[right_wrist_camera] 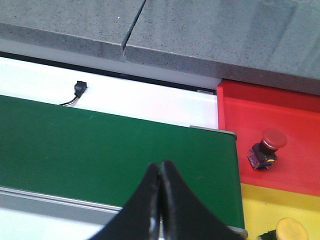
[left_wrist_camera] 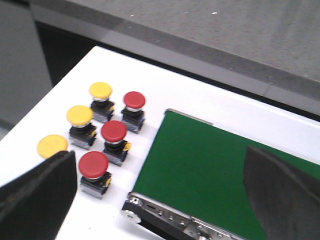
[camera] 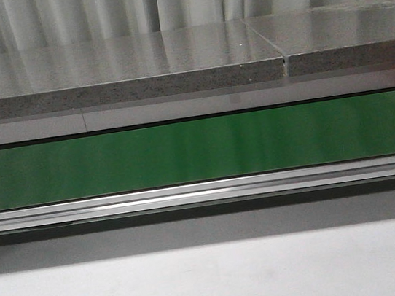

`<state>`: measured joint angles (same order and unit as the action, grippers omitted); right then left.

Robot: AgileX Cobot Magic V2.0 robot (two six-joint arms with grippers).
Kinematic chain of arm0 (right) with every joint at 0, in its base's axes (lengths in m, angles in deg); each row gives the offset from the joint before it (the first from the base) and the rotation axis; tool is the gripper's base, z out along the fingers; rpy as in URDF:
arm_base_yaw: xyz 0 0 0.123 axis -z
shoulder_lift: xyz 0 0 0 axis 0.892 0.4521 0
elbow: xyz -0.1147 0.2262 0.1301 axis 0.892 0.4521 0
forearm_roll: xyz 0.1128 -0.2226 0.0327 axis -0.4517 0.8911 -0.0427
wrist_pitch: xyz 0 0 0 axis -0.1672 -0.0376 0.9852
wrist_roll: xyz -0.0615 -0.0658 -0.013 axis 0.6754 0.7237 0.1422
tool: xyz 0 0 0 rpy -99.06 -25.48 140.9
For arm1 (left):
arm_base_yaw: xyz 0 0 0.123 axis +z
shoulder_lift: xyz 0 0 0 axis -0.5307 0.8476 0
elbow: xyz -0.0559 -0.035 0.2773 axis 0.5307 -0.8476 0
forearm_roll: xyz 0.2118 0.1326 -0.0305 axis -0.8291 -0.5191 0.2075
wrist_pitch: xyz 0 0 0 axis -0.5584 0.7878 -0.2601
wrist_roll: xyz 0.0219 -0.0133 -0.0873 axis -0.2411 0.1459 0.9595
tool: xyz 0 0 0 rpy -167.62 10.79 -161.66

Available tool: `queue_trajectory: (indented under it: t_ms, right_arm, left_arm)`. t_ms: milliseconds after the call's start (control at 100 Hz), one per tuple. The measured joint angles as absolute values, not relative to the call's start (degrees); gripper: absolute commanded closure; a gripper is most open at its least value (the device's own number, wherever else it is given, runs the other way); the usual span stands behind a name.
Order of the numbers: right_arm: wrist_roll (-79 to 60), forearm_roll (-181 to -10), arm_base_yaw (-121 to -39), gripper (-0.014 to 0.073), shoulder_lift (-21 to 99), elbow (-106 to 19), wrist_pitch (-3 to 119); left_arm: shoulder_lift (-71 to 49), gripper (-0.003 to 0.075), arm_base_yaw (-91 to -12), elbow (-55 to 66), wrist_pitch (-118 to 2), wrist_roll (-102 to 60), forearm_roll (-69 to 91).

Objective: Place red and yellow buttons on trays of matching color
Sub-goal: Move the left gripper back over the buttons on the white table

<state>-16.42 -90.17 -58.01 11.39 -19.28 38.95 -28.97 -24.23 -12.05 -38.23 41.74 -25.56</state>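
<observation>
Green belt point(right_wrist_camera: 115, 150) bare up to its end edge, left gripper point(left_wrist_camera: 160, 200) jaws wide and holding nothing, right gripper point(right_wrist_camera: 160, 200) jaws pressed together, nothing between them

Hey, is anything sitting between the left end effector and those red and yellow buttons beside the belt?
Nothing visible. The left end effector hangs open above the belt end, and the nearest red button stands uncovered on the white table beside it.

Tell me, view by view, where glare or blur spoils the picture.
Front view: pale streaks of glare run across the green belt and the grey counter. Left wrist view: soft overall, the buttons slightly blurred, the left gripper fingers dark smears. Right wrist view: sharpest, though the white table is washed out.
</observation>
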Motion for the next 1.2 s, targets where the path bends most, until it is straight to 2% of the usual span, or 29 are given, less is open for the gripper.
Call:
queue_trajectory:
  t_ms: [470,730,1200]
  right_arm:
    - [-16.42,-90.17,-58.01,0.0662,11.39,-19.28,38.95]
    - [-16.42,-90.17,-58.01,0.0662,11.39,-19.28,38.95]
    - [-16.42,-90.17,-58.01,0.0662,11.39,-19.28,38.95]
  left_arm:
    - [0.69,0.0078,-11.13,-8.61,-42.92,46.28,-23.76]
    - [12.23,0.0078,-10.41,-5.80,-44.50,46.33,-23.30]
    - [22.07,0.0078,-10.41,-1.55,-45.83,46.33,-23.32]
